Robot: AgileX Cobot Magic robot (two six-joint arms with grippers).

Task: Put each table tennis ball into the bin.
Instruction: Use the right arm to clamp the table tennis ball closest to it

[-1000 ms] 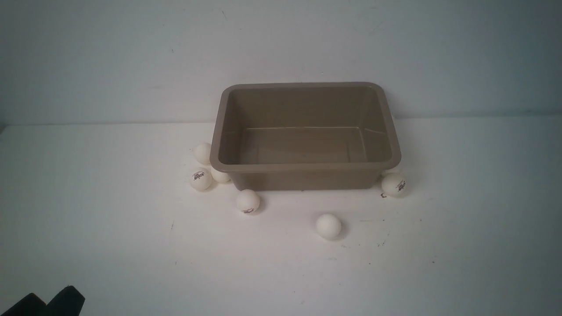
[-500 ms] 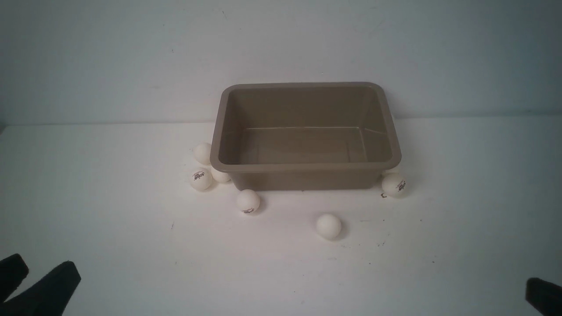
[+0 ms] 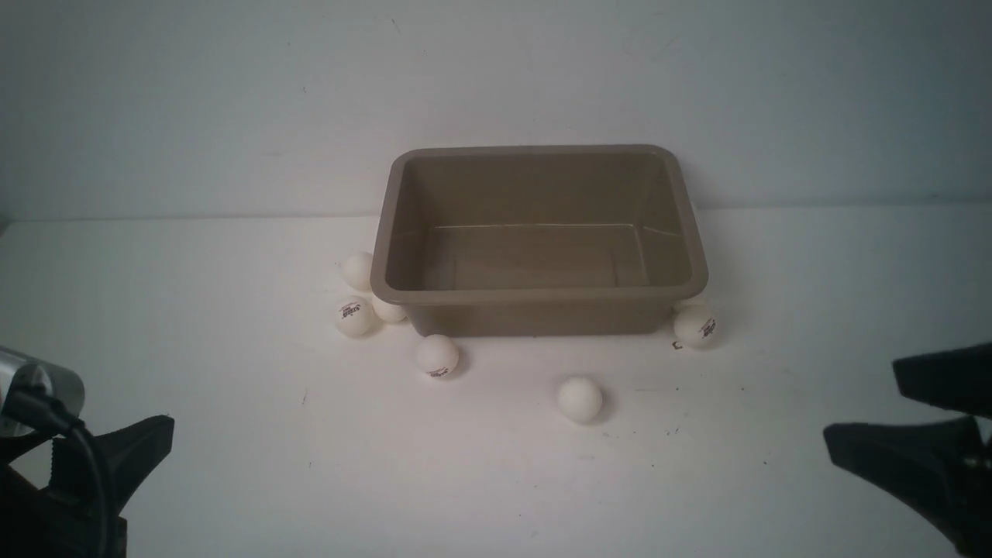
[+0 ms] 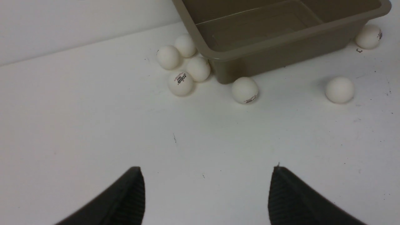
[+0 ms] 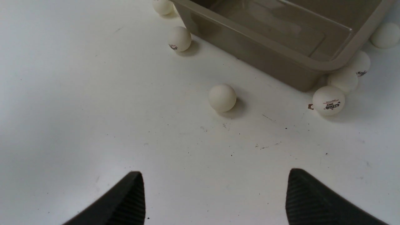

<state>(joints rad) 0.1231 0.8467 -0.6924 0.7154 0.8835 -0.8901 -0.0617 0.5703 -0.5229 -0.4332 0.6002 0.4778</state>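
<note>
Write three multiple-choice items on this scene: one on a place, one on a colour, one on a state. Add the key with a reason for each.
1. Where does the plain ball nearest the robot lie?
A) inside the bin
B) on the table, in front of the bin and apart from it
C) on the bin's rim

2. What colour is the bin?
A) bright red
B) taupe
C) dark blue

3. How does the left gripper stand?
A) open, holding nothing
B) shut on a ball
C) shut on the bin's rim

Key:
1 B: it sits on bare table with a gap to the bin's near wall.
2 B: the walls and rim are grey-brown in every view.
3 A: the left wrist view shows its jaws wide apart with only table between them.
</note>
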